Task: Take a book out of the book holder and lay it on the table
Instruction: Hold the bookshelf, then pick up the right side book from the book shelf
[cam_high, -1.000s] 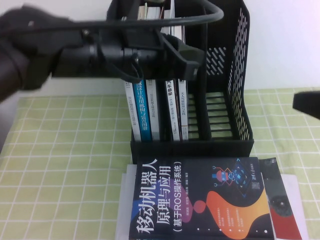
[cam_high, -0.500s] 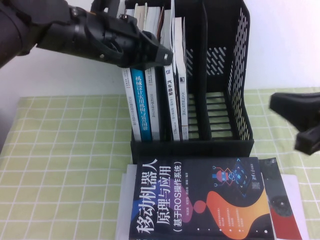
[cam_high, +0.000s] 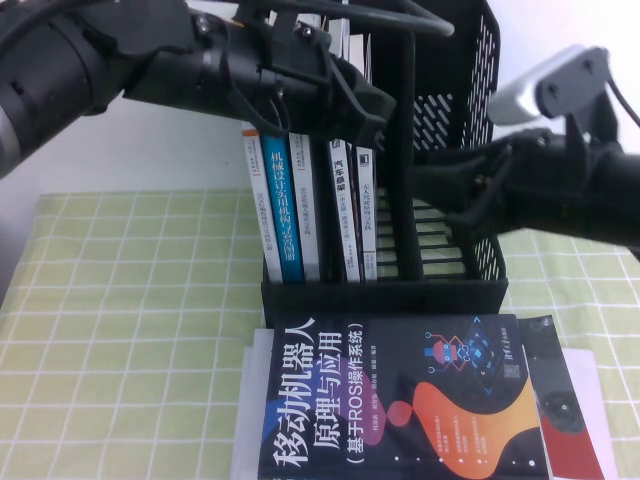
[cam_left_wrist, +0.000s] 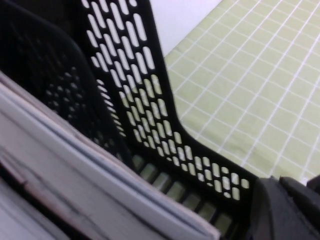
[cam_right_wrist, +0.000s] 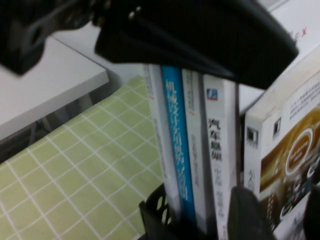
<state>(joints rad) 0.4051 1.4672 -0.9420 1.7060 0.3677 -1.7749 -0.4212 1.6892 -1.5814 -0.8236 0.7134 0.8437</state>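
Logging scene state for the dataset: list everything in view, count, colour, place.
book holder: 1, black, slotted, upright at back centre of the table.
blue-spined book: 1, blue spine, standing in the holder's left part.
other standing books: several, mostly white spines, beside the blue one; exact count unclear.
book: 1, white spine, dark cover with rings, upright, seen close in the right wrist view.
navy book: 1, navy with white title, lying flat in front of the holder on top of another flat item.
table: 1, light green checked cloth.
left tool: black, up at the tops of the standing books.
right tool: black, reaching into the holder from the right.
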